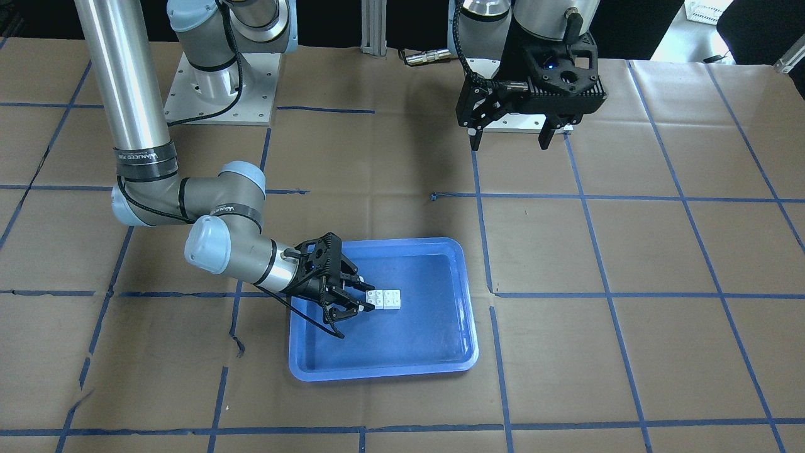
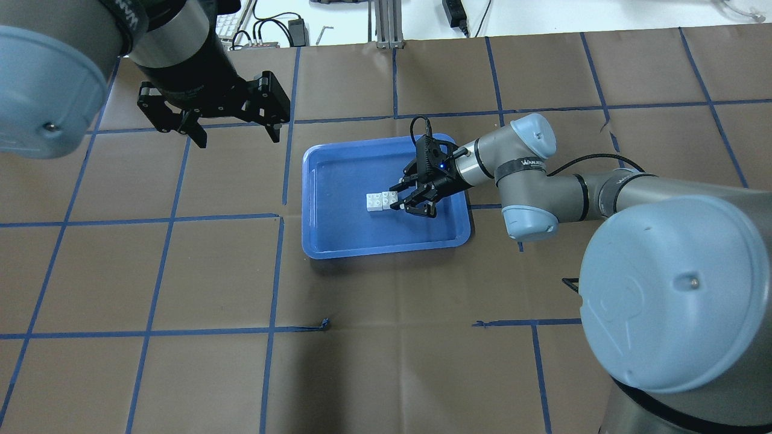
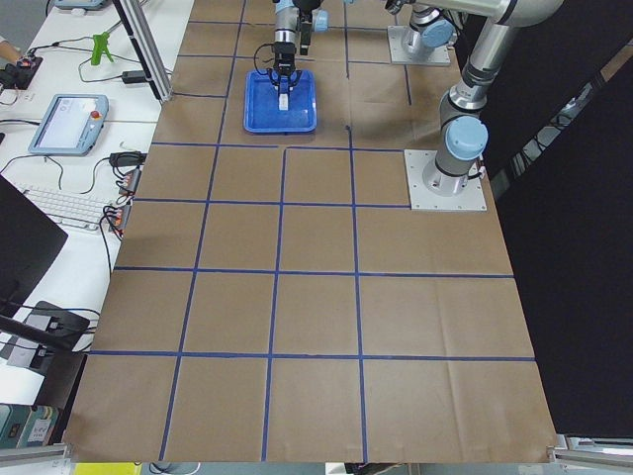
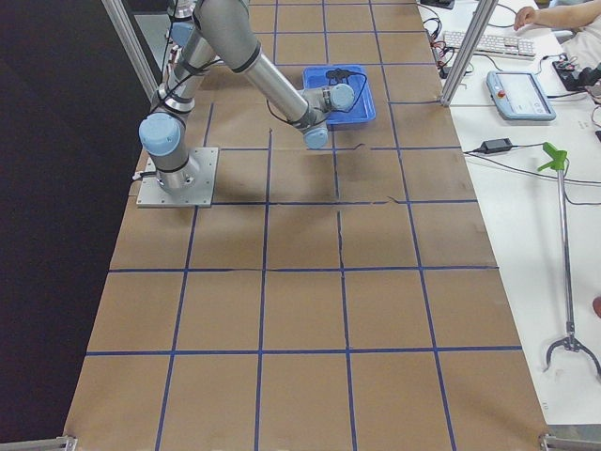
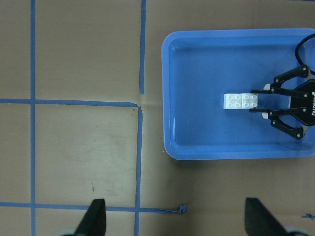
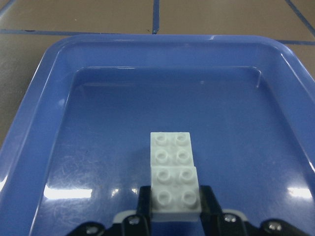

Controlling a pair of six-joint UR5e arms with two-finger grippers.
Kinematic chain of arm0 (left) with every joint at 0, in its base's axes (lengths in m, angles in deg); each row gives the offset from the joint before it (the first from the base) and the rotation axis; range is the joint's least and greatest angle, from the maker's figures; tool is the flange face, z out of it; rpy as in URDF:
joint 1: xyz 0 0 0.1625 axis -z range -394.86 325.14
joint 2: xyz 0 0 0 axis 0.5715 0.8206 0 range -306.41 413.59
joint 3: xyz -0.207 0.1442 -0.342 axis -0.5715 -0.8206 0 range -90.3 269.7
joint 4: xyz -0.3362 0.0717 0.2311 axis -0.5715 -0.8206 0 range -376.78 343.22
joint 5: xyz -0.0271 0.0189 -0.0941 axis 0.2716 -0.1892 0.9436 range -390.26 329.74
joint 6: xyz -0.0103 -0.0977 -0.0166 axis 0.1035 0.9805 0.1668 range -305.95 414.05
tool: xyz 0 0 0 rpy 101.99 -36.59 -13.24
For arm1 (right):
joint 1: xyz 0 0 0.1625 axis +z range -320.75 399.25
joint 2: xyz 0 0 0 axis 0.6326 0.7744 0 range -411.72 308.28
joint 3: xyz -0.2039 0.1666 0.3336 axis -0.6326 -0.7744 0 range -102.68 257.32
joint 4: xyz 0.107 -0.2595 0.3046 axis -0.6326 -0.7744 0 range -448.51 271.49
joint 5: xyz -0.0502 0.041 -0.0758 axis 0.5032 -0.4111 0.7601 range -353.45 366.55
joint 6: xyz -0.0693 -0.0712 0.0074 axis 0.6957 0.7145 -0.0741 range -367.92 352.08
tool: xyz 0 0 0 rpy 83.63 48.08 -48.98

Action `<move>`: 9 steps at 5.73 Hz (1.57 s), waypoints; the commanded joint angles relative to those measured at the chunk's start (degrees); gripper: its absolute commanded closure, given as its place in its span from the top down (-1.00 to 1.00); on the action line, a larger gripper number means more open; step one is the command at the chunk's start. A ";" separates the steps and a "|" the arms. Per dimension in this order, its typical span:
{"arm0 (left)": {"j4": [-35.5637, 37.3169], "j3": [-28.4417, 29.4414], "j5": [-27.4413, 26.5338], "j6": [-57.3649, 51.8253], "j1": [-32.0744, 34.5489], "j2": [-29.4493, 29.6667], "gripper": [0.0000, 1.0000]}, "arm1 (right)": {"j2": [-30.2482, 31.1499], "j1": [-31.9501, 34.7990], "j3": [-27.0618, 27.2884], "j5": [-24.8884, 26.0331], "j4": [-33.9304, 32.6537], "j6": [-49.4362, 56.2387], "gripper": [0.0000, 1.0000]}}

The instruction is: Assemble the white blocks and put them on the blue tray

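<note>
Task object: the two small white square plastic studded bricks, the white blocks [image 6: 173, 172], lie end to end and touching, forming one short bar. The pictures do not settle whether they are locked together or only abutted.

Object location: inside the large glossy blue plastic tray with rounded corners and a raised rim, the blue tray [image 2: 386, 252], near the middle of its floor and clear of every wall. The bar appears to rest on the floor.

Long axis: the bar runs parallel to the tray's long sides and in line with the right gripper's reach, pointing straight away from the wrist.

Right gripper [image 2: 395, 199]: low inside the tray at the bar's near end, narrowed onto the nearest block. In the right wrist view its fingertips [image 6: 144, 204] sit against that block's two opposite sides. The far block projects beyond them, ungripped.

Closing direction: across the bar's short width, square to the long axis.

Left gripper [image 2: 238, 140]: spread wide, holding nothing, raised over the brown paper table cover [image 2: 386, 374] and well apart from the tray.

Nearer arm: the right arm, already on the bar.

Judgement for the coming move: if placement is complete, the fingers should spread sideways and back off along the bar's axis, so that neither block is dragged.
</note>
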 commanded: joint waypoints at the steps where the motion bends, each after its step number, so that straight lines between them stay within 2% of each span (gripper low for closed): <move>1: 0.00 0.00 0.00 0.00 0.00 -0.04 0.99 | 0.00 0.00 0.01 -0.07 0.09 -0.10 -0.04; 3: 0.00 0.00 0.00 0.00 0.00 -0.04 0.99 | 0.00 0.00 0.01 -0.07 0.09 -0.46 0.06; 5: 0.00 -0.09 0.00 0.00 0.00 0.05 0.99 | 0.00 0.00 0.01 -0.07 0.09 -0.46 0.07; 6: 0.00 -0.09 0.00 0.00 0.00 -0.03 0.99 | 0.17 0.00 -0.25 -0.07 0.18 -3.07 0.88; 7: 0.00 -0.09 0.00 0.00 0.00 -0.04 0.99 | 1.22 -0.09 -1.21 0.80 0.18 -10.58 1.00; 8: 0.00 0.00 0.00 0.00 0.00 0.05 0.99 | 3.23 -0.35 -3.04 3.77 0.96 -14.22 1.00; 9: 0.00 0.00 0.00 0.00 0.00 -0.03 0.99 | 7.25 -0.53 -2.80 11.98 1.32 -21.48 1.00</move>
